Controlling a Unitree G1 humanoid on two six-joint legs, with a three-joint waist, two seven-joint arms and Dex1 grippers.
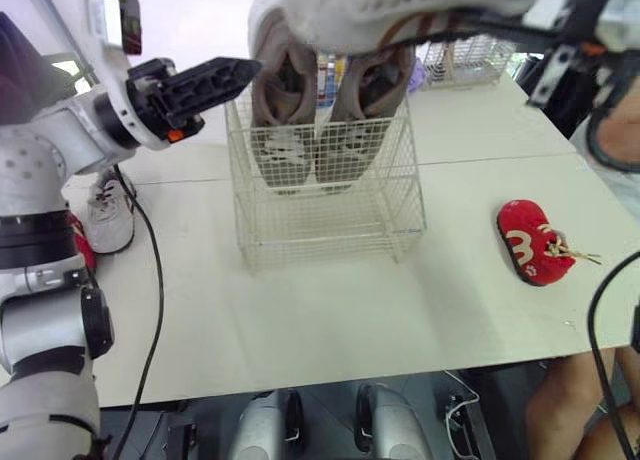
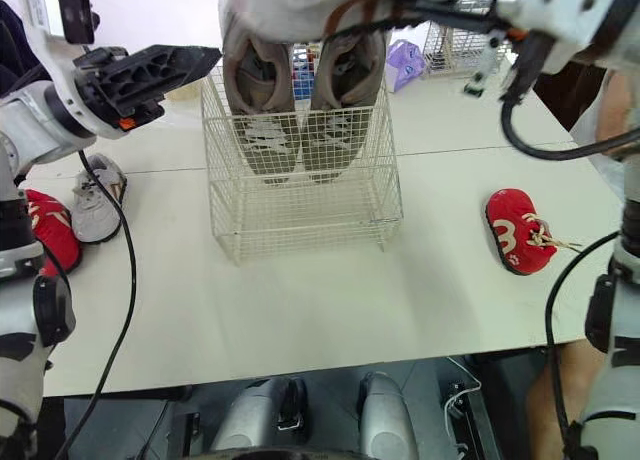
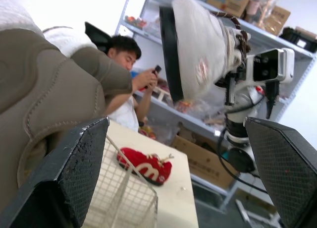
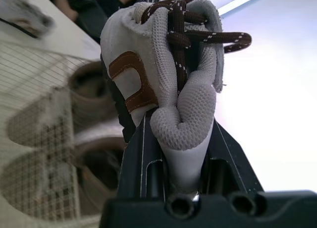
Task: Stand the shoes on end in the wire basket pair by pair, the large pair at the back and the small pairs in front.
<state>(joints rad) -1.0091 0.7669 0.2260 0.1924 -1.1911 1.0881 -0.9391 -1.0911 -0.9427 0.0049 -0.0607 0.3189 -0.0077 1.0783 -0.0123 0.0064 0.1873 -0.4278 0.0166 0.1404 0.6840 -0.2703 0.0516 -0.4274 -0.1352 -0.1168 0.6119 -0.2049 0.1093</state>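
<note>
A white wire basket stands mid-table. Two large taupe shoes stand on end side by side against its back wall. Above the basket's rim hangs a small grey-white shoe with brown laces. My right gripper is shut on its heel. My left gripper is open and empty at the basket's upper left corner, beside the left taupe shoe. A red shoe lies on the table to the right of the basket. Another red shoe and a grey-white shoe lie at the left edge.
A second wire basket sits at the back right of the table. A person holding a phone sits by the table's right side, with shelves behind. Bare tabletop lies in front of the basket.
</note>
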